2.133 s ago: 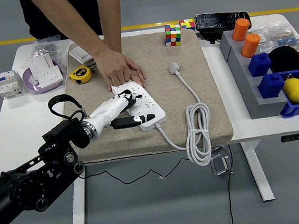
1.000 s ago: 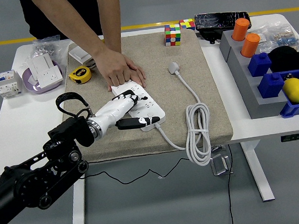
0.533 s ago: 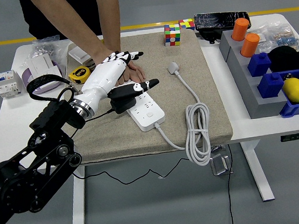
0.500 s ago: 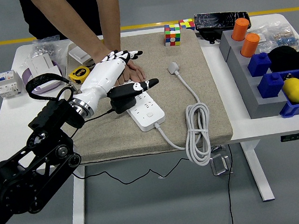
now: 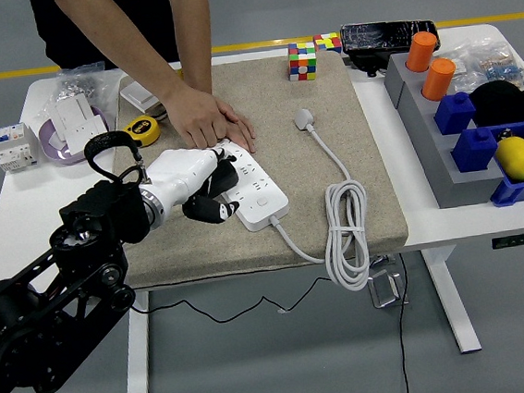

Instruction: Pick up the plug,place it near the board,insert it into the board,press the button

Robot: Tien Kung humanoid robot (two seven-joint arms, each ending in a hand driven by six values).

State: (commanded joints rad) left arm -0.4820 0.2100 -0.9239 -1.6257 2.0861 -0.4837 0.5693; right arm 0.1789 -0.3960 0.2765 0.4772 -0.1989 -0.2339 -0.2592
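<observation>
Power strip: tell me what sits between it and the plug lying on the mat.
Nothing visible does. Bare mat separates the plug from the power strip. The person's hand presses the strip's far end, and the left hand is over its near-left part.

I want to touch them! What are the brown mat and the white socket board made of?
The mat looks like felt or coarse woven cloth: dull, tan, speckled, with no shine. The socket board looks like hard plastic: smooth, white, slightly glossy, with neat moulded holes. Its cord seems to be rubbery plastic, since it bends in soft loops. I can't be sure from looks alone.
</observation>
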